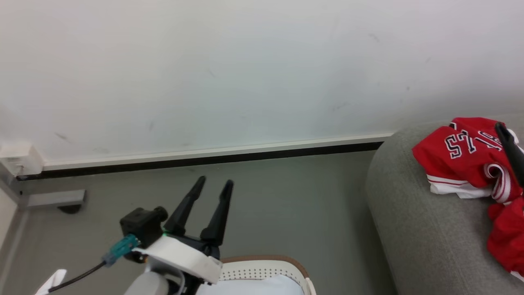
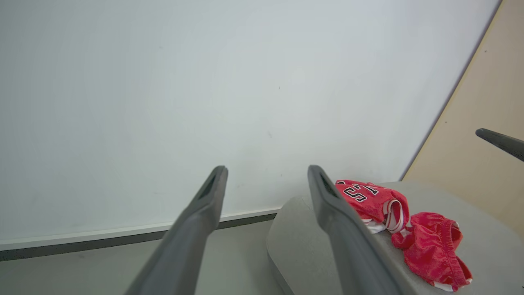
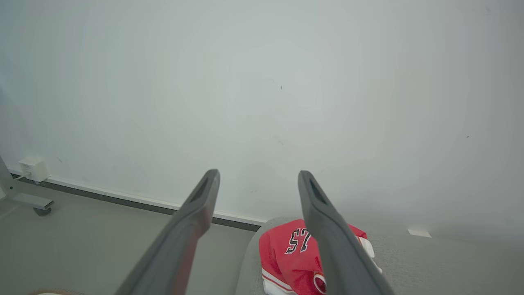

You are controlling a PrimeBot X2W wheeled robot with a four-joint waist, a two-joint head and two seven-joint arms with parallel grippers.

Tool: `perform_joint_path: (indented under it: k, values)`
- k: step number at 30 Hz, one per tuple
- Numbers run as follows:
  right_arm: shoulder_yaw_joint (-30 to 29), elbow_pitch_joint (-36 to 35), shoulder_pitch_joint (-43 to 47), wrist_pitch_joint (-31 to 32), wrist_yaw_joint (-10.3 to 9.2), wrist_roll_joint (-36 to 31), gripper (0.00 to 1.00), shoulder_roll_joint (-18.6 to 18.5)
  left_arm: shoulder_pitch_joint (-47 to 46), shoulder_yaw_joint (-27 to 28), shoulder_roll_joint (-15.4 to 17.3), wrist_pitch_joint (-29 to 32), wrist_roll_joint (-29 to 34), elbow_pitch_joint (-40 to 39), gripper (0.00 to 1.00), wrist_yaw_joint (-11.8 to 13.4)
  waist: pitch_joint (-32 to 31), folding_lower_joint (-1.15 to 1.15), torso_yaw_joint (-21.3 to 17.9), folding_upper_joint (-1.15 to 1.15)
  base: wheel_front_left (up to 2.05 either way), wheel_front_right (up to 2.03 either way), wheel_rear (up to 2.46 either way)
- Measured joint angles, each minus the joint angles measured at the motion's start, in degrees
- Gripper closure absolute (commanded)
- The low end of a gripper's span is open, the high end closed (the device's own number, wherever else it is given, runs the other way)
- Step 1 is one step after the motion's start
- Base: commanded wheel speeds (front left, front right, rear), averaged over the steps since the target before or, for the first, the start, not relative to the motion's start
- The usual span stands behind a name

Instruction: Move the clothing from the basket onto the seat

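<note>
Head view: left pincer (image 1: 215, 182) wide, empty, above basket (image 1: 266, 259); right pincer (image 3: 258, 180) wide, empty, above clothing (image 1: 462, 155) on seat (image 1: 409, 213).

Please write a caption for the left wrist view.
Open left gripper faces the wall; red clothing lies on the grey seat.

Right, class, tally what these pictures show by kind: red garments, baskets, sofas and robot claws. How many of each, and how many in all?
Red garments: 2, the jersey and the second red garment
Baskets: 1, the basket
Sofas: 1, the sofa
Claws: 2, the left claw and the right claw, both open
Total: 6
</note>
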Motion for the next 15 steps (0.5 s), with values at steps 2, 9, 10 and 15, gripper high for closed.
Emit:
perform_joint_path:
  k: [2,9,10,15]
  values:
    - [-1.85,-1.29,2.47,-2.47,0.00,-1.80,0.00,2.32,1.14,2.48,0.68,0.00,-0.75,-0.34,0.00,0.66,-0.40,0.01,1.53,0.00,0.00,0.00,0.00]
    - [-10.17,-1.30,13.01,-11.72,-0.01,-9.32,0.00,14.15,4.97,7.99,2.58,0.00,-0.63,-0.19,0.00,3.09,-1.47,0.01,5.98,0.00,0.00,0.00,0.00]
    - [-11.14,-0.88,14.49,-13.04,-0.01,-10.57,0.00,15.88,5.52,8.91,2.76,0.00,0.41,-0.25,0.00,3.96,-1.56,0.01,6.51,0.00,0.00,0.00,0.00]
    - [-14.22,0.85,20.28,-17.66,-0.01,-16.52,0.00,23.84,8.57,12.62,2.66,0.00,5.20,-0.73,0.00,5.76,-1.66,0.01,8.33,0.00,0.00,0.00,0.00]
